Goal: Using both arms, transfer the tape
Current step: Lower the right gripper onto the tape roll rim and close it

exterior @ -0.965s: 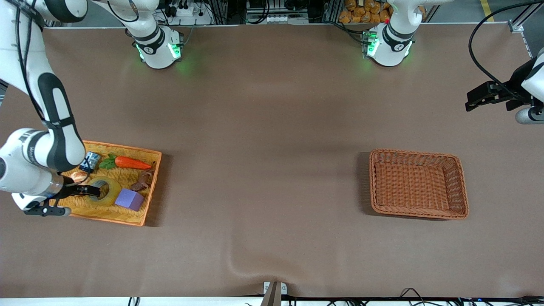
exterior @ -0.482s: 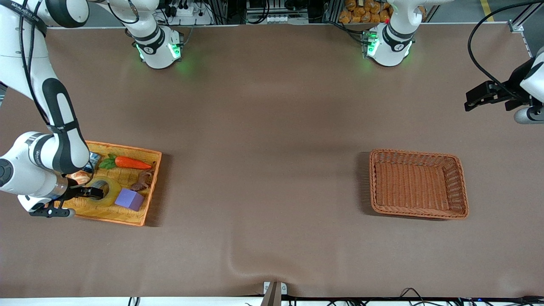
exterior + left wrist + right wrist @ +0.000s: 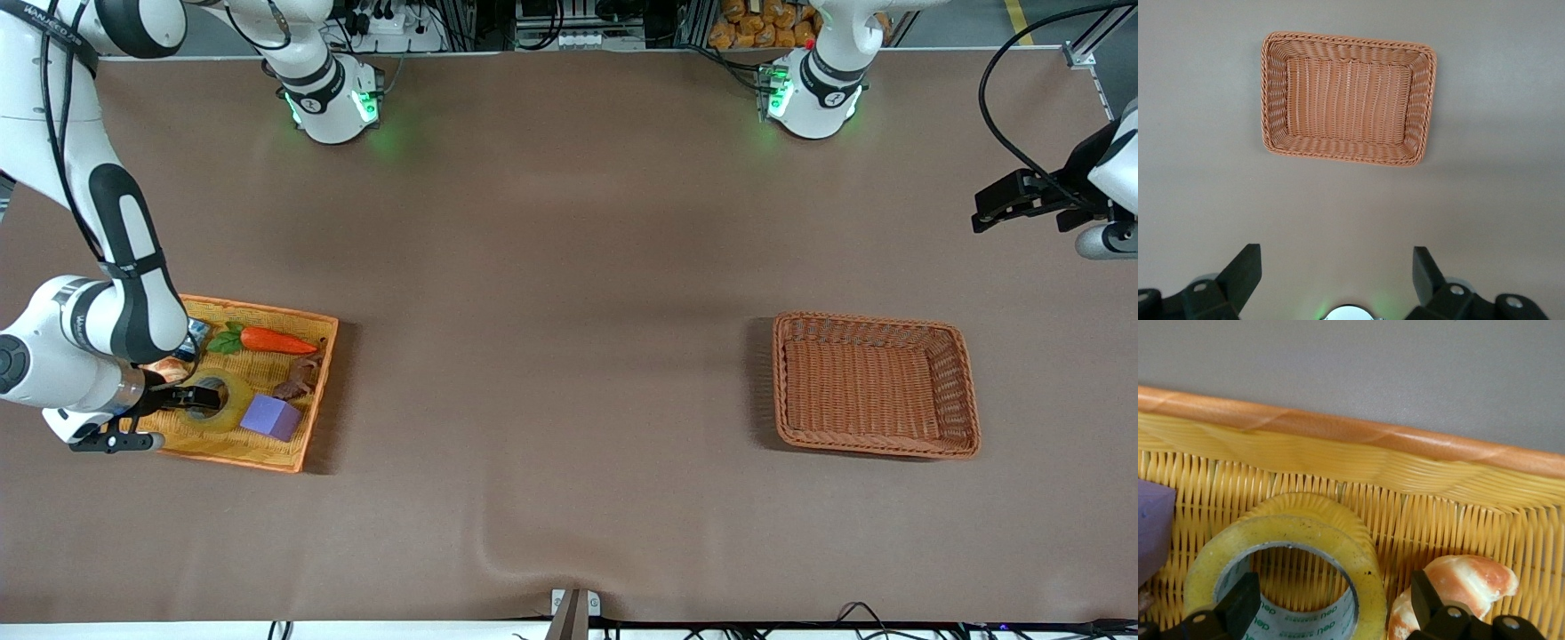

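Tape (image 3: 217, 401) lies in the yellow tray (image 3: 307, 416) beside the purple cube (image 3: 271, 417), the right gripper (image 3: 182, 397) spread wide astride its wall, while the left gripper (image 3: 982, 209), fingers released, waits above the table's edge.

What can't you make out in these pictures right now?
- Front view: the right arm covers the small blue item in the yellow tray.
- Front view: the dark brown thing beside the purple cube is too small to name.
- Right wrist view: the tape and the croissant run off the picture's edge, so whether the right gripper touches the tape is unclear.
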Robot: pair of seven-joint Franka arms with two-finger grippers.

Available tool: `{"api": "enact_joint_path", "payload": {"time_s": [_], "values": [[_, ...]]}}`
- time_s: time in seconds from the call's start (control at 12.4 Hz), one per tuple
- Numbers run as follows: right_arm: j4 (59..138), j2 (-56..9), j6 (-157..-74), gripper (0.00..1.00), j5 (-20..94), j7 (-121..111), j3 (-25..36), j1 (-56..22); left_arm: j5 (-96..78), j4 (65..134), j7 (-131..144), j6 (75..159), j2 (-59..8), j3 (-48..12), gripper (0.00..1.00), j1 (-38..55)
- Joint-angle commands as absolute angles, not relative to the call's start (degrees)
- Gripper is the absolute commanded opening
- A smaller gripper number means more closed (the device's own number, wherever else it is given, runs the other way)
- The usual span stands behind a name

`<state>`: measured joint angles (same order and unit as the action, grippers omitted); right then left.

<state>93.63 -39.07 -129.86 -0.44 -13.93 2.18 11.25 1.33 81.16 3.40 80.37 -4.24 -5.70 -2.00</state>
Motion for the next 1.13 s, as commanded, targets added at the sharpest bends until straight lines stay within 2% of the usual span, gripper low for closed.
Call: {"api": "enact_joint_path", "payload": {"time_s": [0.0, 0.48, 0.56, 0.64, 1.05], "values": [[93.25, -39.2, -128.85, 1.0, -0.35, -15.29, 1.14, 12.3, 0.97, 80.42, 2.64, 80.42, -4.31, -5.71, 1.0, -1.93], [93.25, -39.9, -128.85, 1.0, -0.35, -15.38, 1.14, 12.39, 1.14, 80.42, 2.64, 80.42, -4.39, -5.54, 1.0, -2.02], [93.25, -40.08, -128.85, 0.47, -0.18, -15.38, 1.14, 12.65, 0.97, 80.42, 2.64, 80.42, -4.39, -5.54, 1.0, -2.11], [93.25, -40.08, -128.85, 0.0, 0.69, -15.38, 1.14, 12.74, 1.14, 80.42, 2.64, 80.42, -4.39, -5.54, 1.0, -2.02], [93.08, -39.73, -128.76, 0.0, 2.29, -15.47, 1.14, 13.01, 1.23, 80.42, 2.64, 80.51, -4.39, -5.54, 1.0, -2.02]]}}
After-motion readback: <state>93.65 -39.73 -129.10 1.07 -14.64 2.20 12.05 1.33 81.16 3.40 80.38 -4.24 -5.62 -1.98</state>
